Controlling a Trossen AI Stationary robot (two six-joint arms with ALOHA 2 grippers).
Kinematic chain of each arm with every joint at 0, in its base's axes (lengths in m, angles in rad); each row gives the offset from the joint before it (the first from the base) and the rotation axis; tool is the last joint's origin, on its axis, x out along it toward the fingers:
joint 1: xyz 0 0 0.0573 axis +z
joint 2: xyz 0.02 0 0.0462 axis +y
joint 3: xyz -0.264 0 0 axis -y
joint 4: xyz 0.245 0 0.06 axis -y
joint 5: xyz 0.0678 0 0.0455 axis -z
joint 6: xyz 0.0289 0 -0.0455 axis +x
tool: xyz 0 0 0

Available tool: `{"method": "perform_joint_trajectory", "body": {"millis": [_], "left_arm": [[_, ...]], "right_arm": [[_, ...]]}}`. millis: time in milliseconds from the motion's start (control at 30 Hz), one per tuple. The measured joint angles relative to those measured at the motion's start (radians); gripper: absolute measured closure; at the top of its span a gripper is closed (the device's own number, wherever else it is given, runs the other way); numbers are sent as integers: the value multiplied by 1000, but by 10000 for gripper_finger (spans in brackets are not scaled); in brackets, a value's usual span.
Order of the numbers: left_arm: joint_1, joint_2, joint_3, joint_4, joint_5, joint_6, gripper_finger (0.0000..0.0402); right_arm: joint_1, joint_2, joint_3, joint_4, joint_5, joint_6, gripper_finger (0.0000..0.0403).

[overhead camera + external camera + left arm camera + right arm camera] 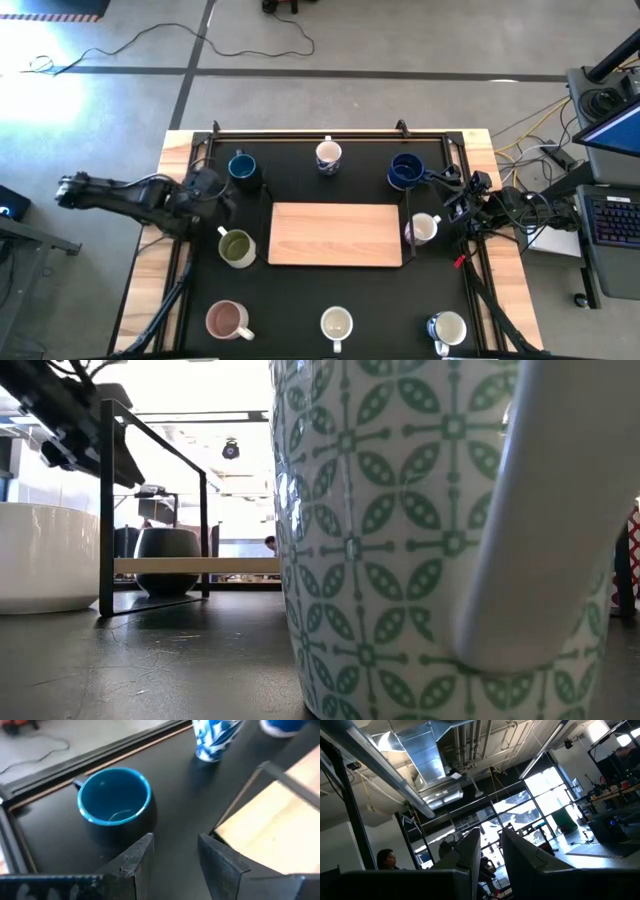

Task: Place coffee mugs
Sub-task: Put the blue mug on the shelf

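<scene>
Eight mugs stand upright on the black mat around a wooden board (335, 235): a blue one (242, 168), a patterned white one (328, 155), a dark blue one (405, 170), a white one (423, 229), an olive one (237, 247), a pink one (227, 320), a white one (336, 324) and a shiny one (447, 328). My left gripper (175, 860) is open and empty, just short of the blue mug (114, 795), between it and the olive mug. My right gripper (491, 855) is tipped up toward the ceiling at the table's right side, slightly open and empty.
A black frame rail (330, 133) runs around the mat. The green-patterned white mug (400, 540) fills the low view, with a white mug (40, 555) and a dark one (165, 555) beyond it. A blue-and-white mug (215, 737) stands past the blue one. A person (385, 857) shows in the room.
</scene>
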Motion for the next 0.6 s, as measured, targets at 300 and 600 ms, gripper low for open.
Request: {"method": "perform_joint_trajectory", "body": {"millis": [300,600], "left_arm": [[185,150,1,121,82,168,267],[308,266,17,217,142,272,267]], "right_arm": [[0,0,0,0,0,0,335],[0,0,0,0,0,0,335]]}}
